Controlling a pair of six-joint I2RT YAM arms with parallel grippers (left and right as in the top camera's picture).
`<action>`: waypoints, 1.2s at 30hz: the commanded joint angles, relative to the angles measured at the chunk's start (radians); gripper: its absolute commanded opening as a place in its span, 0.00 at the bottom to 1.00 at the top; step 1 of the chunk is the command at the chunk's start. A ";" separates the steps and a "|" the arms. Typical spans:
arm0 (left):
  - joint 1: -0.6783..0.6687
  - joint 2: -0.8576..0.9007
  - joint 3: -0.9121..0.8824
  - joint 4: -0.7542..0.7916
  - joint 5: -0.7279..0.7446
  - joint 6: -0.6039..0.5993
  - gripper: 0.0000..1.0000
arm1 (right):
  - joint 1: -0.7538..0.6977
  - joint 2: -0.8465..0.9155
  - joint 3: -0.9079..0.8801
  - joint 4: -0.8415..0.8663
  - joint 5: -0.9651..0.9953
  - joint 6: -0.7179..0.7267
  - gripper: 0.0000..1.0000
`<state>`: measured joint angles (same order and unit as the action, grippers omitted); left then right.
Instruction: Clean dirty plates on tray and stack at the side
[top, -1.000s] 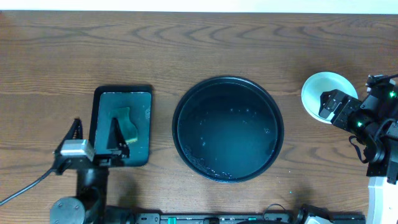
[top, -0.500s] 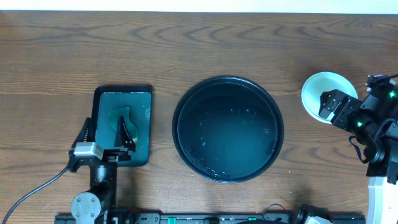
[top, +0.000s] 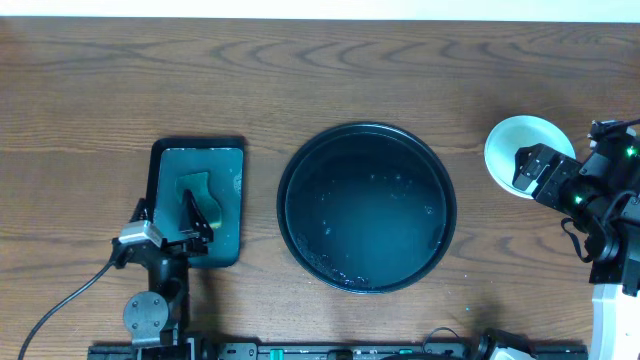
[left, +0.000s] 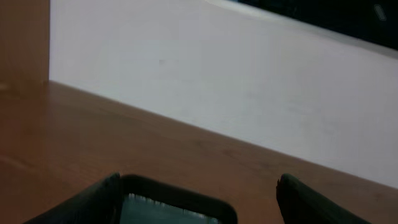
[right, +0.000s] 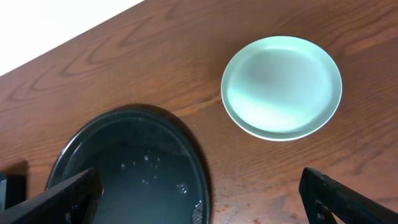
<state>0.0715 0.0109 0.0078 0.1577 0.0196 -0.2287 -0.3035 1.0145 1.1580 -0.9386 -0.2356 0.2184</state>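
Where the wooden table (top: 90, 100) is widest in the overhead view, the tray (top: 366, 207), round and black with a raised rim, lies about midway between the left and right edges and closer to the near edge; its floor is wet with small drops. Left of it, apart from it, lies a rectangular dark-green tray (top: 225, 205). The plates (right: 281, 87) rest on the table close to its right edge, well apart from the tray; we see a clean pale mint top, but we cannot count how many lie there. A teal sponge (top: 203, 193) lies on the dark-green tray. The left gripper (top: 166, 214) hovers at the near end of this tray, fingers spread wide and holding nothing. The right gripper (right: 199, 202) hangs just beside the plates, fingers also spread wide and holding nothing.
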 joint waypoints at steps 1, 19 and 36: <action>0.006 -0.009 -0.004 -0.056 -0.008 -0.017 0.80 | 0.008 0.000 0.011 -0.001 -0.001 -0.010 0.99; 0.006 -0.007 -0.004 -0.230 -0.008 -0.020 0.79 | 0.008 0.000 0.011 -0.001 -0.001 -0.010 0.99; 0.006 -0.007 -0.004 -0.230 -0.008 -0.020 0.79 | 0.008 0.000 0.011 -0.001 -0.001 -0.010 0.99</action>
<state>0.0715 0.0101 0.0116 -0.0200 0.0277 -0.2398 -0.3031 1.0145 1.1584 -0.9390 -0.2356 0.2184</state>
